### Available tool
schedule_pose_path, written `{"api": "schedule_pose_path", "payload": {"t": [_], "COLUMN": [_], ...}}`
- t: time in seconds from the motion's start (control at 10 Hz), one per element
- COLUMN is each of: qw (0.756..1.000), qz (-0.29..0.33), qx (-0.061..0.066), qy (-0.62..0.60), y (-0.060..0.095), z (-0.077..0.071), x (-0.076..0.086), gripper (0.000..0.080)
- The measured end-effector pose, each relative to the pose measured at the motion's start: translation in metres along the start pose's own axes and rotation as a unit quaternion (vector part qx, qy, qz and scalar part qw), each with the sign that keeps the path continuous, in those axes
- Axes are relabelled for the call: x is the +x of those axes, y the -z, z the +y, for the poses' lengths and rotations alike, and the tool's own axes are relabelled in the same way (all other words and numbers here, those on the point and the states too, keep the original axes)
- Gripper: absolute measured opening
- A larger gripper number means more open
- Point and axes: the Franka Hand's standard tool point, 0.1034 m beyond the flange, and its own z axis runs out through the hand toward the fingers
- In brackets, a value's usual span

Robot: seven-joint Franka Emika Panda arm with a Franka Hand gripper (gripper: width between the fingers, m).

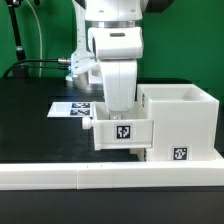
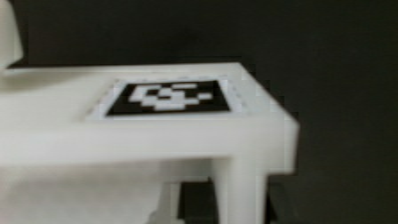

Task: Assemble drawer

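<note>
The white housing [image 1: 186, 112] stands at the exterior view's right, open at the top, with a tag low on its front. One shallow white tray [image 1: 122, 131], tag on its front face, sits against the housing's left side. My gripper [image 1: 118, 108] reaches down into this tray, with its fingertips hidden behind the tray wall, and it looks shut on another wall of the tray. In the wrist view the tray's tagged face [image 2: 169, 97] fills the frame very close. A second tray is pushed into the housing, below the first.
A long white border rail [image 1: 100, 176] runs along the table's front edge. The marker board [image 1: 72, 108] lies flat behind the tray at the exterior view's left. A black cable [image 1: 40, 65] runs along the back, in front of a green backdrop.
</note>
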Motion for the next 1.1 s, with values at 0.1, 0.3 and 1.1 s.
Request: {"api": "schedule_pose_path", "payload": {"t": [0.1, 0.3, 1.1], "qw": [1.000, 1.000, 1.000], "qz": [0.000, 0.000, -0.003], "qx": [0.000, 0.000, -0.006], "qy": [0.000, -0.003, 0.007], "y": [-0.001, 0.000, 0.000], "z": [0.001, 0.001, 0.002], "x": [0.000, 0.001, 0.017], "gripper": [0.0039, 0.0039, 0.0039]}}
